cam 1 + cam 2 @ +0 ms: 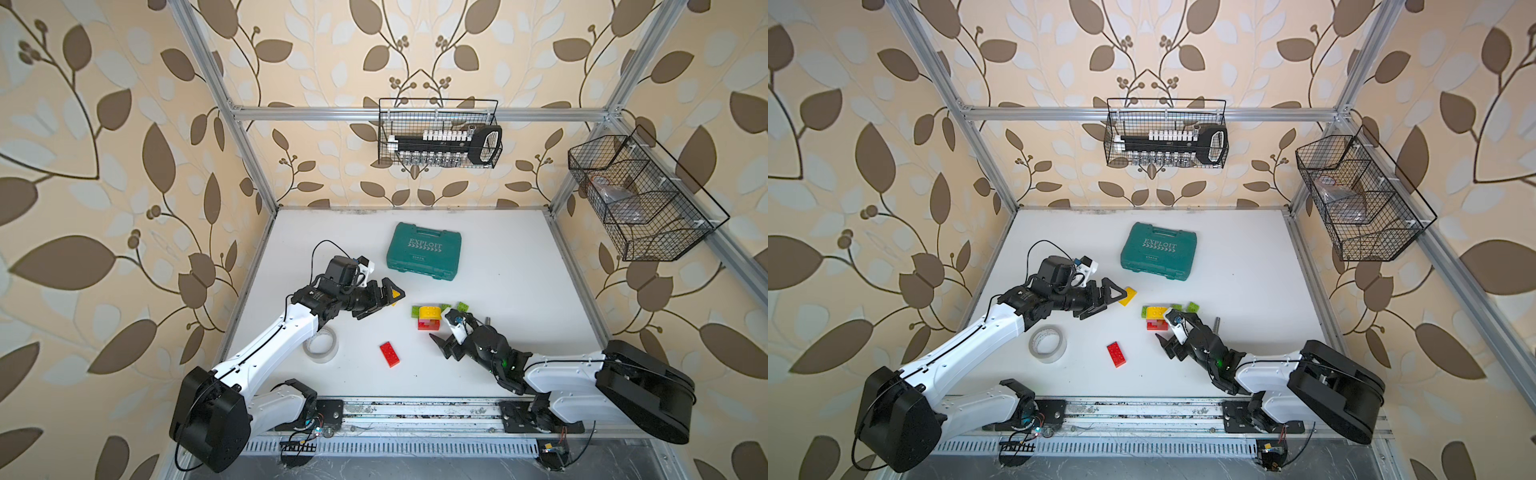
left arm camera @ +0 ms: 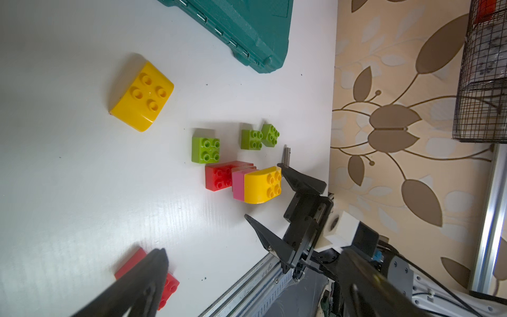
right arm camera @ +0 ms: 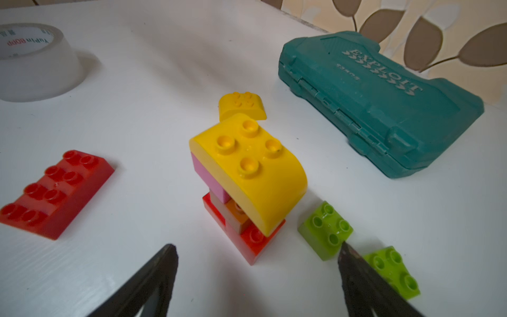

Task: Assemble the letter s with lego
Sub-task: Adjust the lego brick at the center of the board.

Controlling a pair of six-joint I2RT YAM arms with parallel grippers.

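White surface (image 1: pixel 519 291) holds it all: the right gripper (image 3: pixel 256 247), spread wide and empty, sits just by the lego stack (image 3: pixel 247 164) of red, brown, pink and yellow. The left gripper (image 1: pixel 380 302) gapes by one loose yellow brick (image 2: pixel 141 96). Three green bricks (image 2: pixel 205 149) and one red brick (image 3: pixel 55 192) lie near; one green case (image 1: pixel 424 251) is shut, and one of two wire baskets (image 1: pixel 384 124) holds tools.

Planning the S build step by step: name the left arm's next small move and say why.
Probably lower the left gripper onto the loose yellow brick and close. Its jaws stand open and empty, the brick lies just past a fingertip, and the right gripper is open too, holding nothing.
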